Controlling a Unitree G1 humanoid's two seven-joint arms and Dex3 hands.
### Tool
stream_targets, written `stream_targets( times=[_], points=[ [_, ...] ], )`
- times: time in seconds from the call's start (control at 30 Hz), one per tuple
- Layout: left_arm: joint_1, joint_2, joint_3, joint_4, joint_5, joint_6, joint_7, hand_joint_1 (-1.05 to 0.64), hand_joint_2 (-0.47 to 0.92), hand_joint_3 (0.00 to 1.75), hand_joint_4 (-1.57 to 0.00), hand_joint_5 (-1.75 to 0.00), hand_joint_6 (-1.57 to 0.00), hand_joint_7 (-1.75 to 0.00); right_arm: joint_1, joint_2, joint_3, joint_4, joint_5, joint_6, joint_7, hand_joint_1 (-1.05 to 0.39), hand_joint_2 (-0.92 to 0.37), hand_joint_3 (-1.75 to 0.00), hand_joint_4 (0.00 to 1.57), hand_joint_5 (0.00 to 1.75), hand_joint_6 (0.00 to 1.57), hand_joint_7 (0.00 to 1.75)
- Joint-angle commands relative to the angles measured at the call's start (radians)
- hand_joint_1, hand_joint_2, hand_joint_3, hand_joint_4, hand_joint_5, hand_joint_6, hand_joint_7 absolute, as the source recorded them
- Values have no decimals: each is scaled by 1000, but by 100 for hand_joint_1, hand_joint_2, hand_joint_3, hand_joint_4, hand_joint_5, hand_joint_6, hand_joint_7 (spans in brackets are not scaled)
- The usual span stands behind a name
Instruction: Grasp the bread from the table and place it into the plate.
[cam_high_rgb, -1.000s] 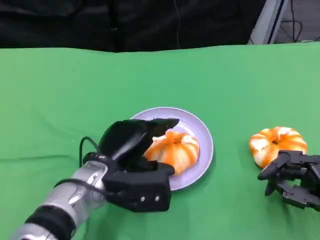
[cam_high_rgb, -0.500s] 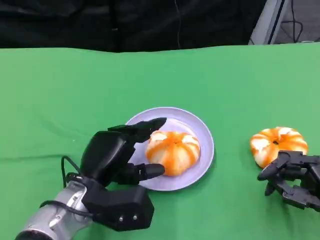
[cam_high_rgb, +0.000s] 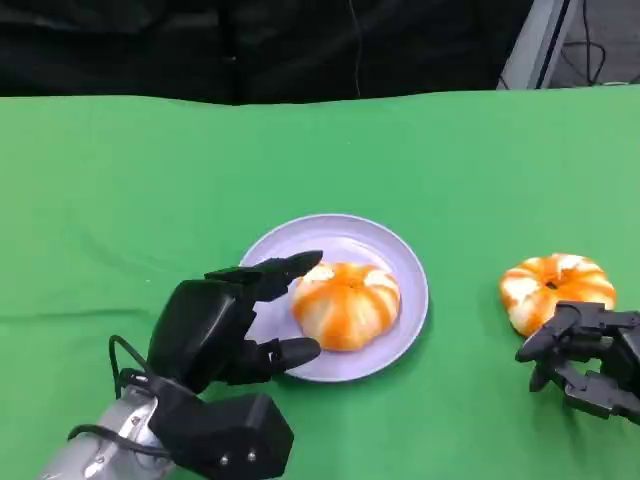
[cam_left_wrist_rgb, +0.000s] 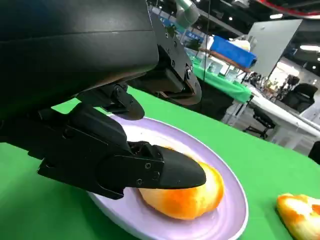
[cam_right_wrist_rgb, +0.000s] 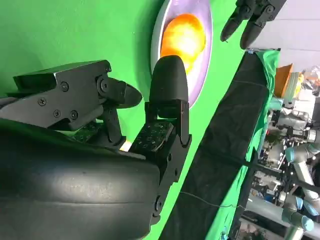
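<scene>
We note the green counter (cam_high_rgb: 120, 180) carries one lilac plate (cam_high_rgb: 395, 250), and on it sits one orange-striped bread (cam_high_rgb: 346, 304), so that placement looks done. A second bread (cam_high_rgb: 555, 287) lies on the counter well to the right of the plate, just beside our right hand (cam_high_rgb: 585, 362). Our left hand (cam_high_rgb: 215, 335) sits at the plate's near-left edge, fingers (cam_high_rgb: 290, 266) spread and released, holding nothing. Right hand: fingers apart, empty. Judgement: draw the left hand clear without nudging the plate. Count: two breads, one plate, two hands.
</scene>
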Motion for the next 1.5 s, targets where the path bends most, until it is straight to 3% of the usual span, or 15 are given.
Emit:
stream_targets(
  times=[0.03, 0.43, 0.97, 1.23, 1.5],
  points=[
    [14, 19, 12, 8, 0, -23, 28, -74, 92, 33, -73, -2, -59, -1, 5, -17, -3, 2, 8, 3, 3, 6, -84, -60, 85, 140, 93, 97],
    [115, 48, 107, -53, -91, -149, 17, -68, 92, 26, -78, -2, -64, -2, 7, -18, -6, 2, 11, 11, 8, 6, -85, -59, 86, 139, 93, 97],
    [258, 72, 228, -150, -148, -194, -1, -53, 92, 20, -77, 0, -65, -1, 5, -25, -4, 5, 3, 7, 4, 7, -83, -61, 87, 139, 93, 97],
    [305, 98, 294, -93, -169, -266, 25, -38, 92, 18, -77, -1, -65, 0, 2, -28, -8, 6, 10, 15, 11, 7, -83, -62, 87, 139, 93, 96],
    [304, 80, 343, 2, -265, -349, -17, -29, 92, 19, -77, 0, -67, -1, -1, -31, -13, 9, 15, 14, 24, 7, -83, -62, 86, 139, 94, 96]
  ],
)
